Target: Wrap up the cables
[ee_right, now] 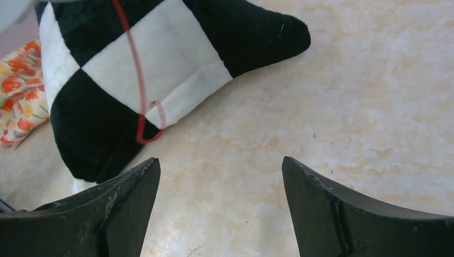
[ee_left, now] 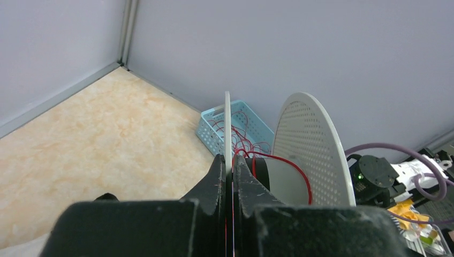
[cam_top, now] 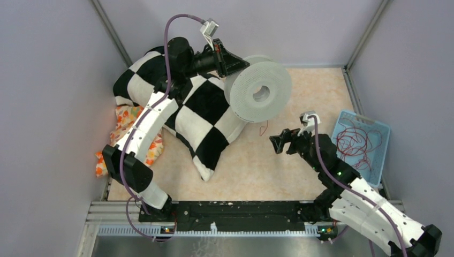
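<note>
Thin, light and judged springy, the cables (cam_top: 357,142) are heaped in the right-hand basket (cam_top: 384,155). One strand (ee_right: 140,91) is seen dangling from the spool (cam_top: 262,91) pinched by the left hand (ee_left: 229,176). Its free end is judged the best hold for the spread right hand (ee_right: 219,176).

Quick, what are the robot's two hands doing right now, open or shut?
Left gripper: shut on the white spool, pinching one of its side discs.
Right gripper: open, holding nothing.
</note>
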{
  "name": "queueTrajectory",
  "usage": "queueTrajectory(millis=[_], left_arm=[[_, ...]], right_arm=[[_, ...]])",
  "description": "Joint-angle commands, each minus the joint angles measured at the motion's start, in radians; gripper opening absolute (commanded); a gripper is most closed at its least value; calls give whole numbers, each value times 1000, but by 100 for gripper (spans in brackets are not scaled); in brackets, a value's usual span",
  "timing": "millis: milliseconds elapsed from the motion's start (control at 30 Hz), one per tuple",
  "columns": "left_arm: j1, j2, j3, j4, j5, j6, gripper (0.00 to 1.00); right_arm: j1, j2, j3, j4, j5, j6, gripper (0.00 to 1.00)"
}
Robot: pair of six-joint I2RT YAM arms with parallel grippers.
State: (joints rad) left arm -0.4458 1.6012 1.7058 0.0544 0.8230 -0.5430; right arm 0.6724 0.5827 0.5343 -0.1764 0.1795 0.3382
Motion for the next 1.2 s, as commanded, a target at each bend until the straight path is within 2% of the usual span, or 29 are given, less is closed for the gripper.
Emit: queueTrajectory(millis=[0,400,667,767,900,1167], left_arm=[[0,-54,29,32,-72,-10,0],[-1,-61,28,48,-72,-12,0],[-1,-68,29,53,-73,-9,0],[0,-72,29,55,-69,-9,0],[0,-75,30,55,-67,-8,0],[0,-75,35,57,-59,-6,0]], right_arm=[[8,50,-10,193,-22,41,84],[7,111,-29,271,59,55,83],[8,136,-33,294,54,61,82],[8,151,-33,303,53,61,78],[9,160,-42,320,67,59,64],[3,176,-38,338,96,32,62]])
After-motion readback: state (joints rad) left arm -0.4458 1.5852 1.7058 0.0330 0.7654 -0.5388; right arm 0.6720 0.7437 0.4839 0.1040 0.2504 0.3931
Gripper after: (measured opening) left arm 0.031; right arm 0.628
